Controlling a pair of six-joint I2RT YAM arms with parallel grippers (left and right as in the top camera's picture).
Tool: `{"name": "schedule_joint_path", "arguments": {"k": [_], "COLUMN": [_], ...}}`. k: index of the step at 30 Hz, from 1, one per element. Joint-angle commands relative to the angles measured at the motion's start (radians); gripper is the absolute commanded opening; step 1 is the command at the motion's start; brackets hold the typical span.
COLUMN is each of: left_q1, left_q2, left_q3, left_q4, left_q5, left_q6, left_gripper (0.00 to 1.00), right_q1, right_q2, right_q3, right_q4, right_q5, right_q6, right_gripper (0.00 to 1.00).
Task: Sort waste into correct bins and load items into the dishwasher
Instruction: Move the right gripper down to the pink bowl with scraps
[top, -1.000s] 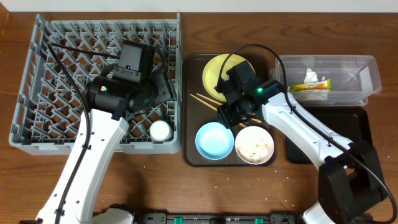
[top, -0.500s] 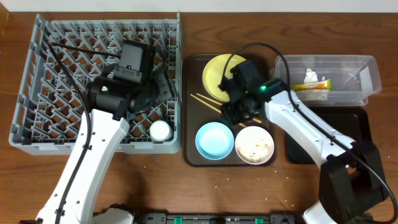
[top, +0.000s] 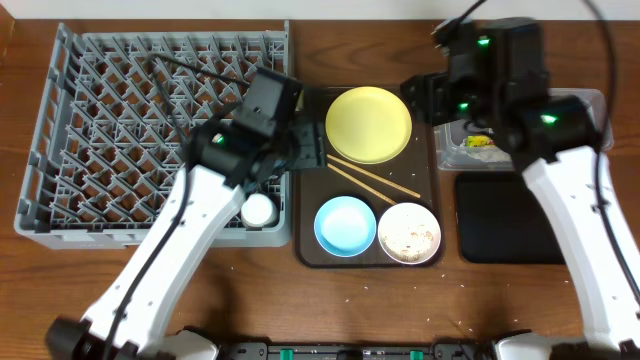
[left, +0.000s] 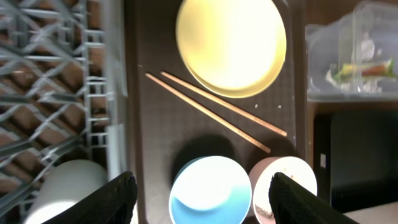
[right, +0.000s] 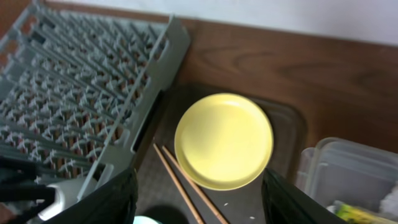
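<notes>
The yellow plate (top: 369, 123), wooden chopsticks (top: 375, 180), light blue bowl (top: 345, 225) and white bowl (top: 409, 232) holding rice scraps lie on the brown tray. The white cup (top: 258, 209) sits in the grey dish rack (top: 150, 130). The green-and-yellow wrapper (top: 483, 143) lies in the clear container (top: 575, 110). The black tray (top: 510, 220) is in front of it. My left gripper (top: 310, 150) is open and empty over the brown tray's left edge, behind the blue bowl (left: 208, 186). My right gripper (top: 425, 100) is open and empty, high beside the plate (right: 224, 140).
The brown serving tray (top: 305, 250) sits between the rack and the two bins. My right arm hides much of the clear container from above. A few rice grains lie on the wooden table near its front edge (top: 350, 292).
My left gripper swung right from over the rack to the brown tray's left edge. My right gripper rose off the chopsticks and plate and moved back right, uncovering the plate.
</notes>
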Motion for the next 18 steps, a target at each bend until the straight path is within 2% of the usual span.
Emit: {"name": "schedule_joint_path", "arguments": {"k": [1, 6, 7, 9, 12, 15, 18], "left_q1": [-0.006, 0.043, 0.056, 0.081, 0.108, 0.127, 0.132], "left_q2": [0.055, 0.057, 0.057, 0.057, 0.057, 0.058, 0.058], "left_q3": [0.045, 0.065, 0.065, 0.065, 0.065, 0.064, 0.064], "left_q4": [-0.004, -0.008, -0.009, -0.019, -0.040, -0.043, -0.043], "left_q5": [0.032, -0.018, -0.018, -0.035, -0.101, -0.139, -0.176], "left_q6": [0.047, 0.034, 0.034, 0.021, -0.015, -0.014, -0.014], "left_gripper": [0.68, 0.68, 0.68, 0.68, 0.69, 0.69, 0.69], "right_q1": [-0.008, 0.051, 0.064, 0.095, 0.138, 0.179, 0.217], "right_q2": [-0.002, 0.030, 0.036, 0.043, 0.043, 0.043, 0.043], "right_q3": [0.002, -0.040, -0.058, -0.102, -0.177, -0.254, -0.326], "right_q4": [-0.044, -0.218, -0.247, -0.291, -0.309, -0.288, -0.258], "right_q5": [0.001, -0.001, -0.002, -0.002, 0.003, 0.042, 0.140], "right_q6": [0.017, 0.060, 0.089, 0.183, 0.306, 0.427, 0.555], "right_gripper": [0.60, 0.51, 0.50, 0.41, 0.36, 0.36, 0.41]}}
